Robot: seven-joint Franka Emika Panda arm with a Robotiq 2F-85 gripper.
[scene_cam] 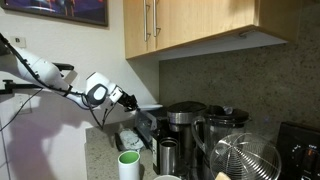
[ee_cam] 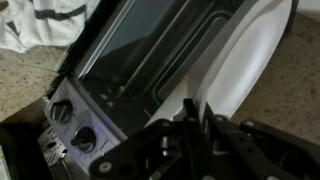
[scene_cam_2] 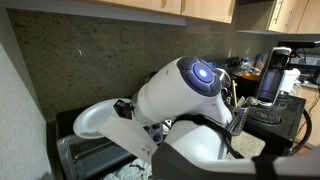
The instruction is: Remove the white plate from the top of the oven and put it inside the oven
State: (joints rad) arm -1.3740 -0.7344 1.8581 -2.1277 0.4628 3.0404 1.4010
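Clamps the rim of the white plate (ee_cam: 252,55) in the gripper (ee_cam: 198,114), fingers pressed onto the edge in the wrist view. Holds the plate just above and beside the oven (ee_cam: 130,70), not inside it. Shows 2 knobs (ee_cam: 62,113) on the oven's front panel and a crumpled cloth (ee_cam: 40,20) nearby. Finds a green-and-white cup (scene_cam: 128,165) in an exterior view, near a coffee maker (scene_cam: 185,125).

kitchen colours and patterns
white plate (ee_cam: 252,58); dark grey and silver oven (ee_cam: 120,70); black gripper (ee_cam: 198,120); speckled brown counter (ee_cam: 25,95); white cloth (ee_cam: 40,20) with dark stripes; green-and-white cup (scene_cam: 129,165).
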